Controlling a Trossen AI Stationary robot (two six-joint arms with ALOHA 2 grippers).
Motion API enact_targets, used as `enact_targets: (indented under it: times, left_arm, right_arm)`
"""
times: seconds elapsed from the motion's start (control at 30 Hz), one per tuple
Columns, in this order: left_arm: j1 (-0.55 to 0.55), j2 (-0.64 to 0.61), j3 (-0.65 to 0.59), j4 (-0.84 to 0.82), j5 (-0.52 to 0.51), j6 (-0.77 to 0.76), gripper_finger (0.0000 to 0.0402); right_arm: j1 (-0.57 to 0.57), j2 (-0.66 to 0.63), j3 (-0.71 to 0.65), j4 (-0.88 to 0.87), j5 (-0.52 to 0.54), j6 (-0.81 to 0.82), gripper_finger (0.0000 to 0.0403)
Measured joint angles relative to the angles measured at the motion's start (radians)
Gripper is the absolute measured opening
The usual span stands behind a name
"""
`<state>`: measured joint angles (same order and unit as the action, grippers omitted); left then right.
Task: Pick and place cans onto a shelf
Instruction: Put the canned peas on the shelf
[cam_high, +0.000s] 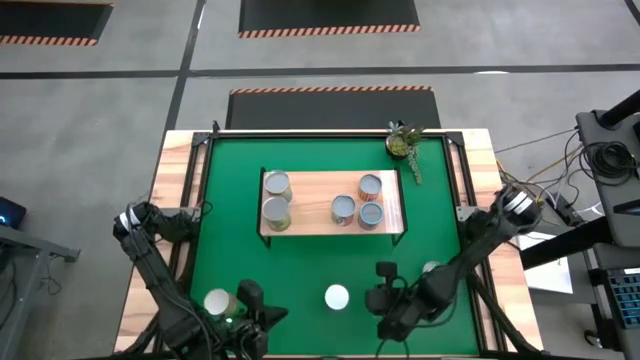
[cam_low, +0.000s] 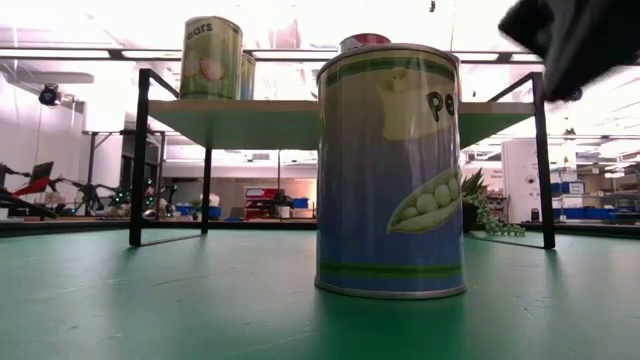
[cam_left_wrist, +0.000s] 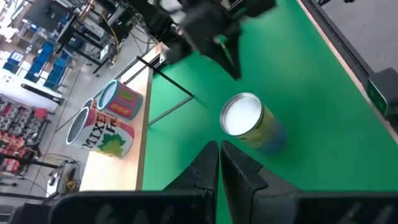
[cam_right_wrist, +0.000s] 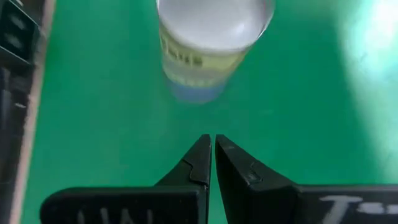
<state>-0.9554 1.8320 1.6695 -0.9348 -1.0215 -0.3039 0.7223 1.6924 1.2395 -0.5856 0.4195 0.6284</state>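
The right gripper (cam_right_wrist: 211, 152) is closed on nothing, its fingers pressed together and aimed at the centre can (cam_right_wrist: 208, 46) just ahead of it on the mat (cam_right_wrist: 311, 112); it will probably have to open before it can take that can. In the high view the right gripper (cam_high: 385, 290) hovers near the mat's front edge, just right of the centre can (cam_high: 336, 297); another can (cam_high: 431, 268) shows partly behind the right arm.

The left gripper (cam_left_wrist: 219, 163) is also closed and empty, near the front left corner; a can (cam_high: 217, 302) stands just beside it; it seems to wait while the right arm works.

The shelf (cam_high: 315, 188) sits mid-mat with five cans on it: two at its left end (cam_high: 276, 198) and three toward the right (cam_high: 358, 201); between the groups the wood is bare, likely room for more. Three cans appear to stand on the mat, so the task looks a little over half done. A plant (cam_high: 402, 143) stands at the far right corner, clear of the work.
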Motion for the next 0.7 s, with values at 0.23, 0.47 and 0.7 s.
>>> enact_targets:
  times: [0.23, 0.47, 0.7]
  left_arm:
    - [0.002, 0.0, 0.0, 0.0, -0.015, -0.011, 0.0]
    - [0.003, 0.0, 0.0, 0.0, -0.017, -0.023, 0.0]
    - [0.003, 0.0, 0.0, 0.0, -0.017, -0.027, 0.0]
  right_arm:
    - [0.0, 0.122, -0.003, 0.153, -0.001, 0.003, 0.0018]
    - [0.0, 0.133, -0.005, 0.172, 0.024, 0.026, 0.0097]
    - [0.014, 0.131, -0.014, 0.178, 0.274, 0.021, 0.0227]
